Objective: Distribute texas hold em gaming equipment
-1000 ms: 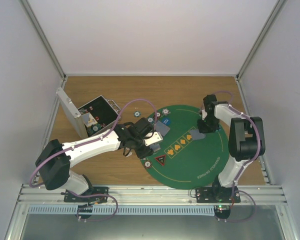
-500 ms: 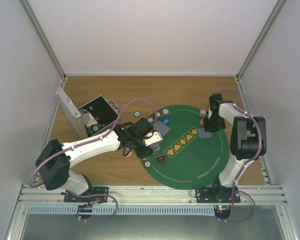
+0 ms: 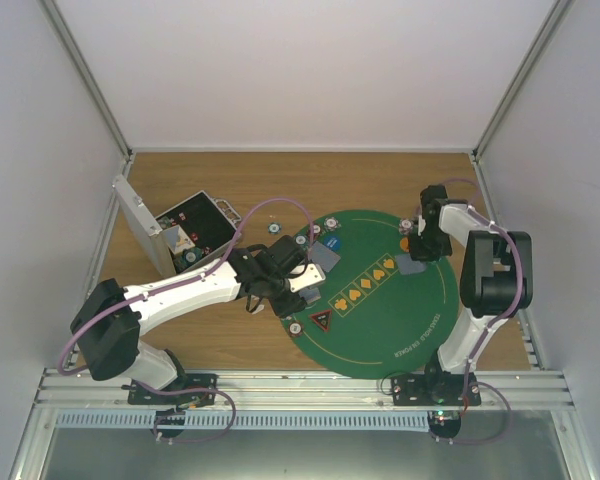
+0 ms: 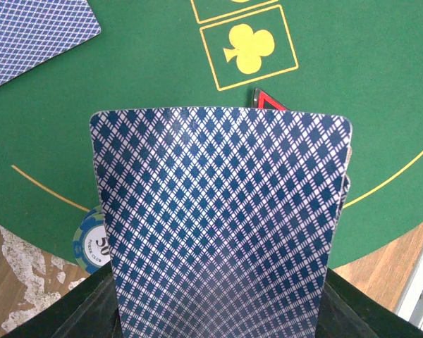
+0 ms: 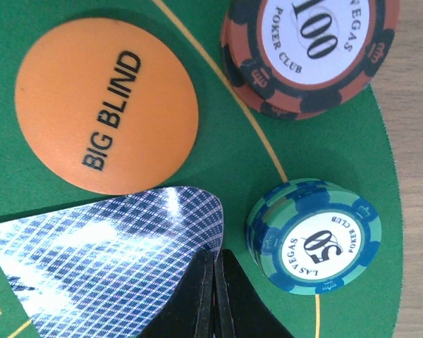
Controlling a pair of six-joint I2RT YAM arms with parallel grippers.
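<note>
My left gripper (image 3: 298,276) (image 4: 218,313) is shut on a stack of blue-backed cards (image 4: 222,218), held over the green mat's left side. Beyond it lie another blue-backed card (image 4: 28,32), a blue 50 chip (image 4: 90,243) and the tip of the red-triangle token (image 4: 268,102). My right gripper (image 3: 426,243) (image 5: 213,282) is shut, pinching the corner of a blue-backed card (image 5: 99,260) (image 3: 410,265) on the mat's right side. By it are the orange BIG BLIND token (image 5: 106,105), a red 100 chip stack (image 5: 310,49) and a blue-green 50 chip stack (image 5: 314,236).
The round green mat (image 3: 420,340) covers the middle and right of the wooden table. The open silver case (image 3: 175,235) stands at the back left. Single chips (image 3: 273,228) (image 3: 331,224) (image 3: 295,327), a blue token (image 3: 332,242) and the red-triangle token (image 3: 321,321) lie around the mat's left edge.
My right gripper has moved a little back and to the right, toward the mat's edge, drawing the card along with it. The left arm has not moved.
</note>
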